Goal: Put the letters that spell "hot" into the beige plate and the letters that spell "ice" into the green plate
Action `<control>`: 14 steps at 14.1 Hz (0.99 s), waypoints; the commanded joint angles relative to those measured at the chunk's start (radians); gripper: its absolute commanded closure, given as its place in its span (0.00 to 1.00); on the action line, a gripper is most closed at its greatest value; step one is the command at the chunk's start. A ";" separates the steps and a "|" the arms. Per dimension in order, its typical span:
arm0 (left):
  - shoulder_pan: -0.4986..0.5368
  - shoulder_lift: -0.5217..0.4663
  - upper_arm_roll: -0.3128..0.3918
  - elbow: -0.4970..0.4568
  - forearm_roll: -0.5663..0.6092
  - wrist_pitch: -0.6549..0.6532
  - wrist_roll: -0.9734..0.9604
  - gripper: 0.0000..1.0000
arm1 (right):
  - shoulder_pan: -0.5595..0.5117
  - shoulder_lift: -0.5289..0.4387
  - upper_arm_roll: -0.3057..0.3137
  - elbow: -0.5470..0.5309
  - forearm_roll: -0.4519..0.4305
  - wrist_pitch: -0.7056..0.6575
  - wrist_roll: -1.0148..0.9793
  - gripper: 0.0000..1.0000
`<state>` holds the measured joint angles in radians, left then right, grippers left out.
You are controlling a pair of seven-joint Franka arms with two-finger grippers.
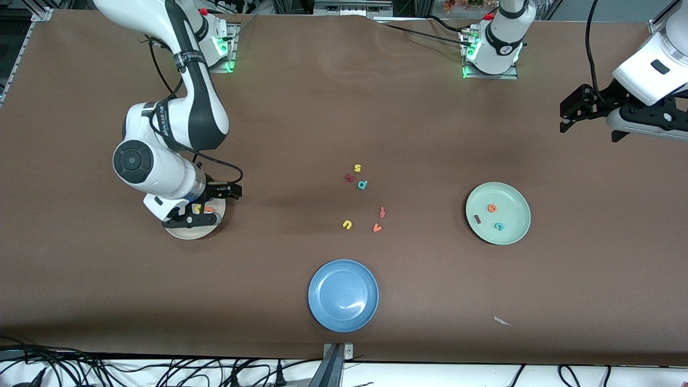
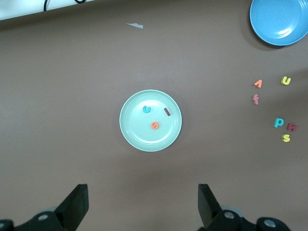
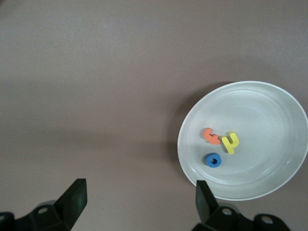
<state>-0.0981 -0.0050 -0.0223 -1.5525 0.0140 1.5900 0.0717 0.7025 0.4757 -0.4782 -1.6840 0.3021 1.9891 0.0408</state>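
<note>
The beige plate point(image 3: 269, 110) holds the orange t point(image 3: 211, 136), the yellow h point(image 3: 231, 142) and the blue o point(image 3: 213, 160). My right gripper point(image 3: 139, 197) hangs open and empty, with one finger at the plate's rim and bare table between the fingers. In the front view it point(image 1: 209, 205) covers much of the beige plate point(image 1: 185, 233). The green plate point(image 1: 516, 228) holds the orange e point(image 1: 492, 208), the dark red i point(image 1: 477, 219) and the teal c point(image 1: 499, 226). My left gripper point(image 1: 565, 117) waits open, raised at the left arm's end of the table.
Loose letters lie mid-table: yellow s point(image 1: 357, 168), dark red letter point(image 1: 349, 177), teal p point(image 1: 363, 185), red hooked letter point(image 1: 382, 212), yellow u point(image 1: 347, 224), orange v point(image 1: 377, 228). A blue plate point(image 1: 322, 314) sits nearer the front camera. A paper scrap point(image 1: 502, 321) lies near it.
</note>
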 commanded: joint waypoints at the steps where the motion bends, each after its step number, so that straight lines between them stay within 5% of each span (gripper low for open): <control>1: -0.022 -0.021 0.018 -0.017 0.017 -0.002 0.019 0.00 | -0.108 -0.078 0.102 -0.013 -0.067 -0.035 0.016 0.00; 4: -0.022 -0.021 0.024 -0.015 0.017 -0.002 0.020 0.00 | -0.276 -0.162 0.252 -0.052 -0.181 -0.046 0.014 0.00; 9: -0.026 -0.021 0.027 -0.015 0.017 -0.002 0.020 0.00 | -0.458 -0.317 0.335 -0.137 -0.196 -0.125 0.002 0.00; 14: -0.025 -0.018 0.027 -0.018 0.017 -0.002 0.017 0.00 | -0.587 -0.475 0.417 -0.129 -0.303 -0.291 0.001 0.00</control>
<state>-0.1073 -0.0054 -0.0112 -1.5528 0.0141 1.5900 0.0717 0.1635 0.0864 -0.1051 -1.7793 0.0393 1.7432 0.0372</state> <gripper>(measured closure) 0.000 0.000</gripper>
